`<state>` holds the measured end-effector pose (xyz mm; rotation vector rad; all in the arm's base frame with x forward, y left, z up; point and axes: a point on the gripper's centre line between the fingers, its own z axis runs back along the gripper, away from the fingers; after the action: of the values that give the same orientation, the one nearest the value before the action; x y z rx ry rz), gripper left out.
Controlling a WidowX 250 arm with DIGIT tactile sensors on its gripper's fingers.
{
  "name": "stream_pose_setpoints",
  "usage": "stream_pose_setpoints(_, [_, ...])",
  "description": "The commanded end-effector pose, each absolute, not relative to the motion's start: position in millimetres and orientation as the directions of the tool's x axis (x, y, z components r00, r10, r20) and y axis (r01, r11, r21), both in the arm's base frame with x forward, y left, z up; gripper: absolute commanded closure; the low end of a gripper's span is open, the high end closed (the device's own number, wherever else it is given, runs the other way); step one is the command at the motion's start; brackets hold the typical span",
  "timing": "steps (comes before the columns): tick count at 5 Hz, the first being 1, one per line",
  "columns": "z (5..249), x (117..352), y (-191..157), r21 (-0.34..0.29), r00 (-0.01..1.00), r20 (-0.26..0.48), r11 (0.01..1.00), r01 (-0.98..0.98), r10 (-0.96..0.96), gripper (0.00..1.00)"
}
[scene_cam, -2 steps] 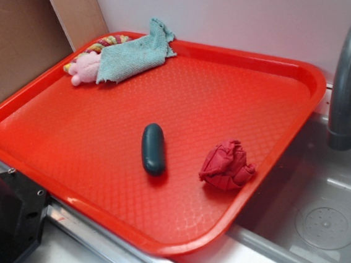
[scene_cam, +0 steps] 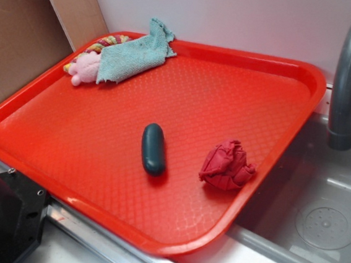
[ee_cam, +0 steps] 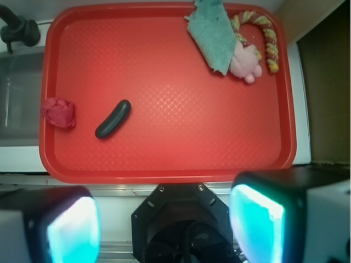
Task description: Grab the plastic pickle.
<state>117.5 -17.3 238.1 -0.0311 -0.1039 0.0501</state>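
Lying on the red tray (scene_cam: 48, 100), the plastic pickle (scene_cam: 153, 148) sits untouched, jaws wide.

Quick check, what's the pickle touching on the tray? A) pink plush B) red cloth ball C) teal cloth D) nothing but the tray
D: the pickle lies alone mid-tray, with a gap to the red cloth ball; the pink plush and teal cloth sit at the far corner. The wrist view shows the same gap between pickle and ball.
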Motion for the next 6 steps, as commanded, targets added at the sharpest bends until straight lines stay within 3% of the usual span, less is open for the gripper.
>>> stream_pose_setpoints(1, [144, 160, -61, -0.01, 0.915, 0.114, 0.922, -0.388, 0.386, 0.0])
stream_pose_setpoints(2, [96, 181, -81, -0.075, 0.888, 0.088, 0.892, -0.446, 0.452, 0.0])
stream_pose_setpoints(4, [32, 203, -81, 0.031, 0.914, 0.012, 0.914, -0.406, 0.405, 0.0])
stream_pose_setpoints(5, [21, 196, -81, 0.079, 0.91, -0.007, 0.907, -0.413, 0.415, 1.0])
stream_pose_setpoints(6, [24, 190, -80, 0.084, 0.905, 0.006, 0.902, -0.424, 0.425, 1.0])
